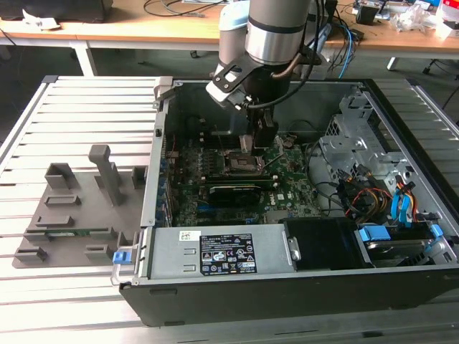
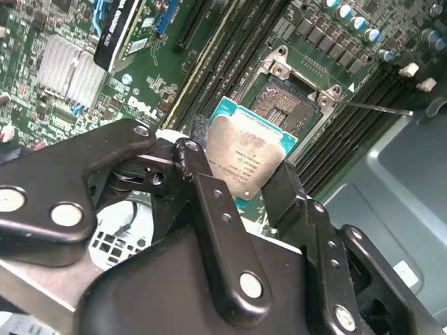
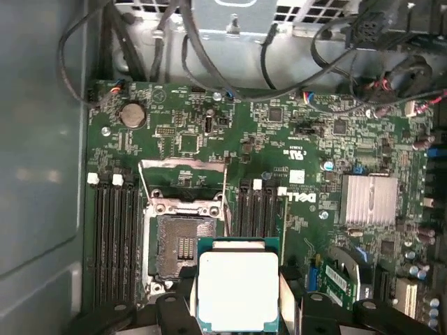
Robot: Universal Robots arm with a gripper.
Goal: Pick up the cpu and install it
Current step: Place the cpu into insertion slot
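Gripper [image 2: 236, 166] is clamping the cpu [image 3: 237, 289] by two opposite edges, jaws narrowed to chip width, silver top facing the wrist cams. Arm is hovering inside the computer case [image 1: 215, 301] over the motherboard [image 3: 279, 139]. The cpu is hanging just beside the open socket [image 3: 183, 241], overlapping one corner in both wrist views, not yet seated. Step in hand, imo: lining up for install. Seating is calling for chip edges squared w/ the socket frame and a level, gentle approach.
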